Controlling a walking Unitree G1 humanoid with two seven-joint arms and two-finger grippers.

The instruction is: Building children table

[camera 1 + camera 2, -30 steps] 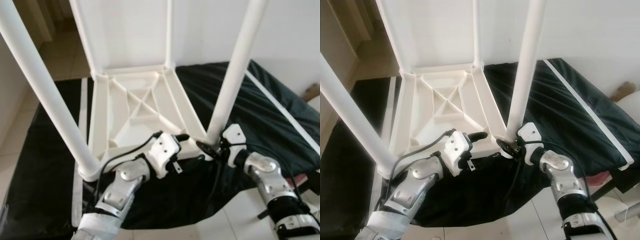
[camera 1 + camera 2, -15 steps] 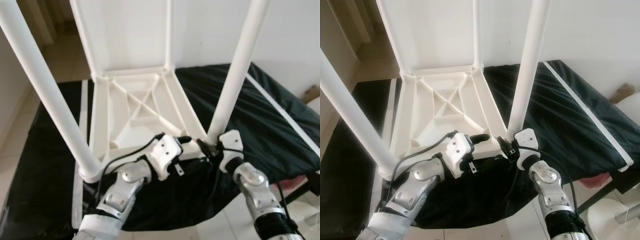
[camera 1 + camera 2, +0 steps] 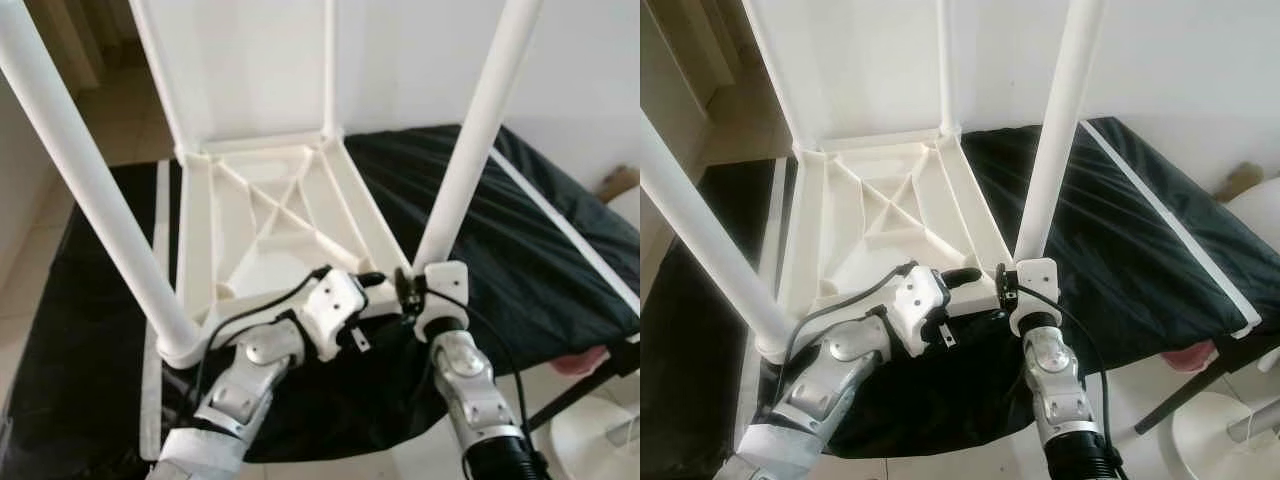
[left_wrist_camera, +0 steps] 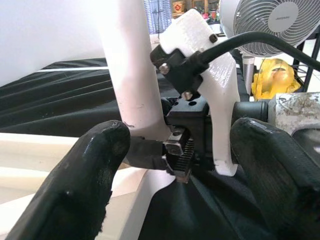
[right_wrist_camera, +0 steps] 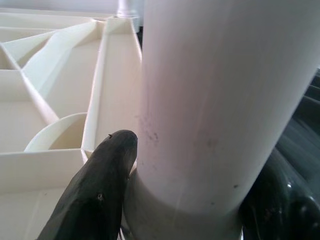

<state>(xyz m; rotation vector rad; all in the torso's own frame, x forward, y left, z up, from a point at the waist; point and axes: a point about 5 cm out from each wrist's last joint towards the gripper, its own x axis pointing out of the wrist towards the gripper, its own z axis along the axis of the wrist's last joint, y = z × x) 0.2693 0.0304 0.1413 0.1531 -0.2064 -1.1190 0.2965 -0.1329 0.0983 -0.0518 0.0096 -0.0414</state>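
The upturned white children's table (image 3: 270,215) lies on a black sheet (image 3: 520,250), legs up. Just left of the near right leg (image 3: 465,165), the left hand (image 4: 175,165) hovers with fingers spread, holding nothing. The right hand (image 5: 165,200) pinches that leg's base, one finger (image 5: 100,190) each side. Seating it well probably means turning it to screw it into the socket. No readable writing.
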